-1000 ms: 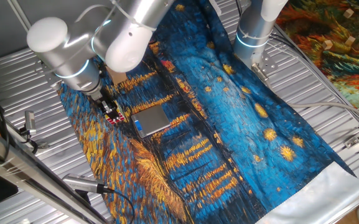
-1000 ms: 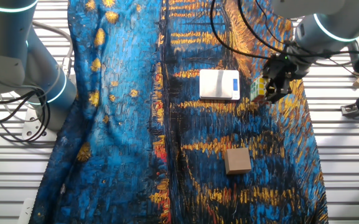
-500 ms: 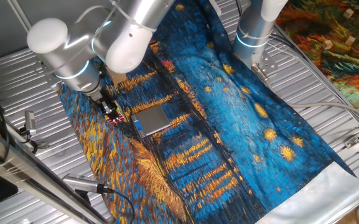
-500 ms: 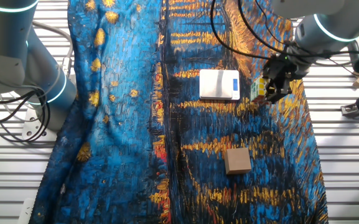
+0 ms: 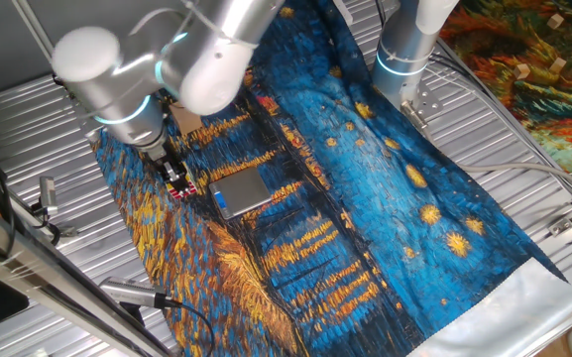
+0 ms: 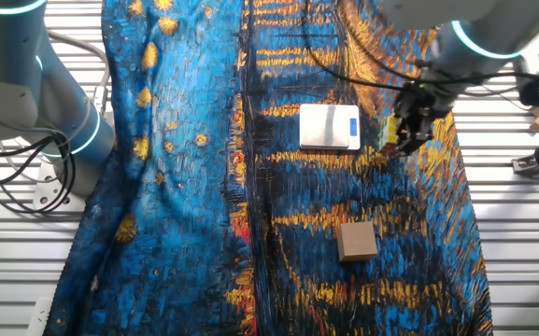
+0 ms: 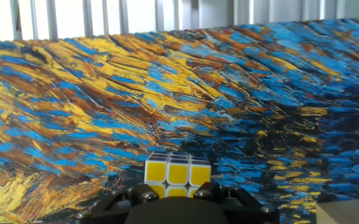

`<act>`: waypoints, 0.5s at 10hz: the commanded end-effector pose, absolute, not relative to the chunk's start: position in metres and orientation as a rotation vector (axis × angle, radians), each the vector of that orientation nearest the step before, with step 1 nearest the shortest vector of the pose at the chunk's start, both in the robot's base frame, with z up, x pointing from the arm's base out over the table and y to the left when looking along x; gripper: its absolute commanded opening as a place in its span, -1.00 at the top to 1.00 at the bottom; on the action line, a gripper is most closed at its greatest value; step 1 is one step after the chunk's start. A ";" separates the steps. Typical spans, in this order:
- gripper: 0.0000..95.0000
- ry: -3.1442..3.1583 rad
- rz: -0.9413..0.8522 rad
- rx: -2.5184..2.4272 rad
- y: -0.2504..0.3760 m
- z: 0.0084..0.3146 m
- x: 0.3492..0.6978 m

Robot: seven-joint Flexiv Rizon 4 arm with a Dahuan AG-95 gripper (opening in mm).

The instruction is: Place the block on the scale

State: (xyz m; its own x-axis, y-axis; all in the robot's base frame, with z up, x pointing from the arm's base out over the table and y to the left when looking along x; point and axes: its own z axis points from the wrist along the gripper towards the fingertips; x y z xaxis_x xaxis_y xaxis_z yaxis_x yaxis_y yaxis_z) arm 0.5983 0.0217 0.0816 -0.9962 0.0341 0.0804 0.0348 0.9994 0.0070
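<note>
Block [image 6: 392, 133] sits clamped between the fingers of the gripper [image 6: 402, 136], just beside the scale [image 6: 329, 126] on the side of its blue display strip, over the painted cloth [image 6: 194, 187]; whether it touches the cloth cannot be told. A wooden block [image 6: 356, 241] lies well apart from the scale

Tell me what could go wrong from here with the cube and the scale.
The fingers hold the block right beside the scale, so a low sideways move could knock the plate. The scale is small, and an off-centre release might leave the block overhanging. The wrinkled cloth may let the scale shift.
</note>
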 end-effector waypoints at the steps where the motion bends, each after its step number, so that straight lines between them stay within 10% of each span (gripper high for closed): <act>1: 1.00 -3.054 -0.011 -0.036 0.022 0.081 0.602; 5: 1.00 -3.049 -0.012 -0.013 0.022 0.081 0.602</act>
State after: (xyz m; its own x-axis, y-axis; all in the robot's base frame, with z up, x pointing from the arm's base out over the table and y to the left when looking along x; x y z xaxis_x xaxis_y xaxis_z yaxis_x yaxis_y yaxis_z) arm 0.6040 0.0225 0.0802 -0.9953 0.0082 0.0960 0.0091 0.9999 0.0086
